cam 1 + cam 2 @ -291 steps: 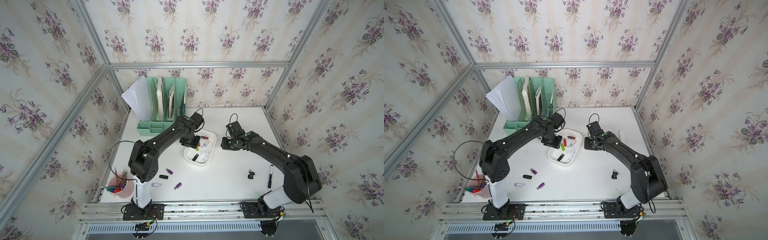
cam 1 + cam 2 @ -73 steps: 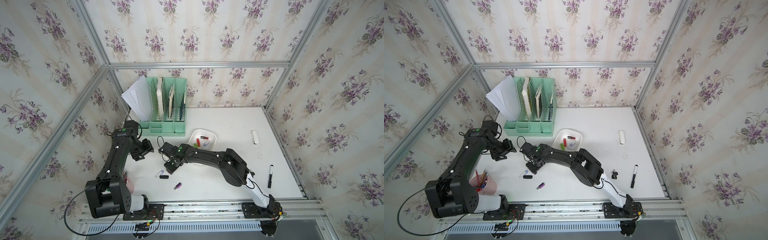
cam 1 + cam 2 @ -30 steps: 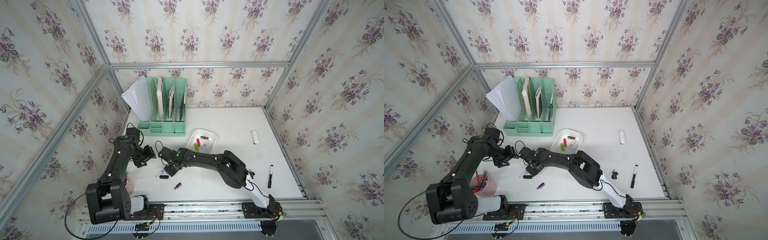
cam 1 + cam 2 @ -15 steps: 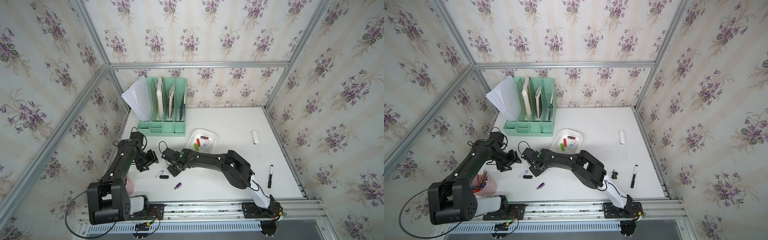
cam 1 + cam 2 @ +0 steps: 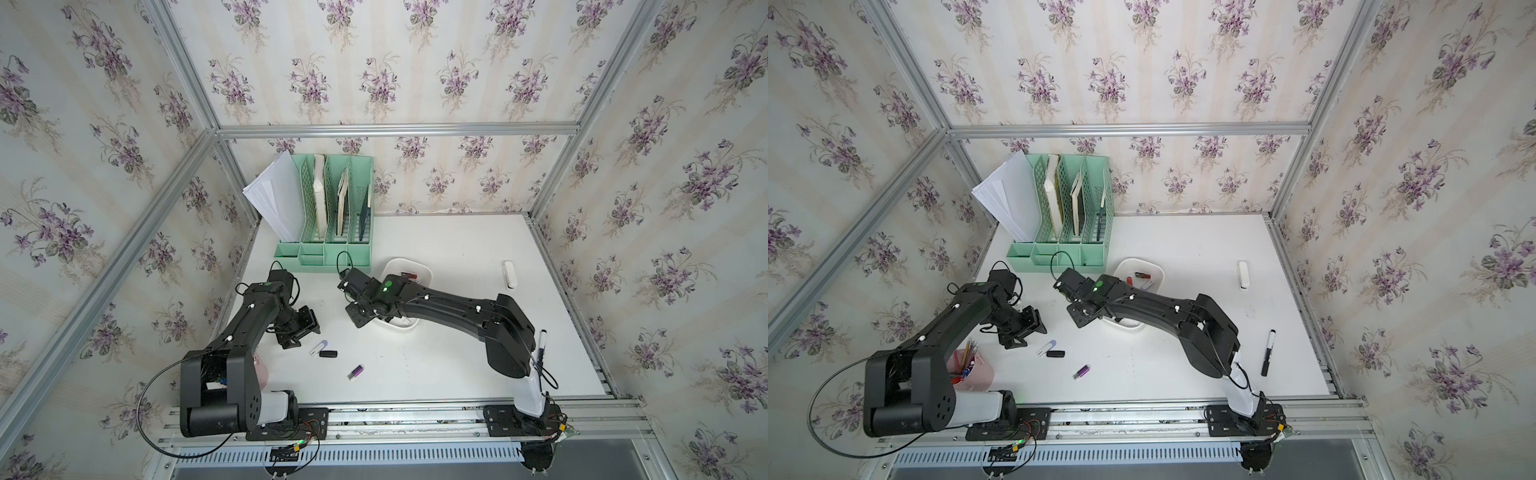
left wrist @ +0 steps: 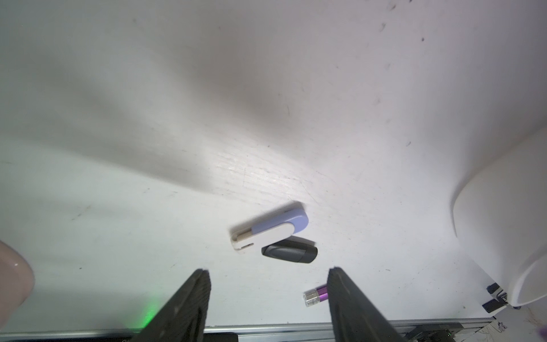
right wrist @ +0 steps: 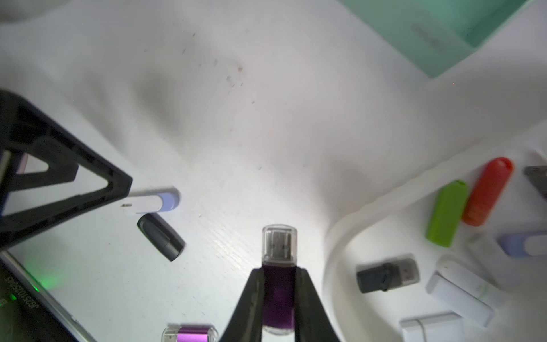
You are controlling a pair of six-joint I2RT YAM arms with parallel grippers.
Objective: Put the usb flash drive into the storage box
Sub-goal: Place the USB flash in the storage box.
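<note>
— White bench [image 5: 436, 365], floral walls [image 5: 374, 62]. Right pincer [image 7: 278, 271] clamps the purple usb flash drive [image 7: 279, 245]; storage box [image 7: 337, 242] at two o'clock.
— Thin grip; it could twist, strike the rim. Left pincer [image 6: 268, 271] gapes, empty.

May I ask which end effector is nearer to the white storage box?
Right. The right end effector, shut on a purple flash drive, is beside the rim of the storage box; the left end effector, open, is farther off near the white-and-lavender flash drive.
</note>
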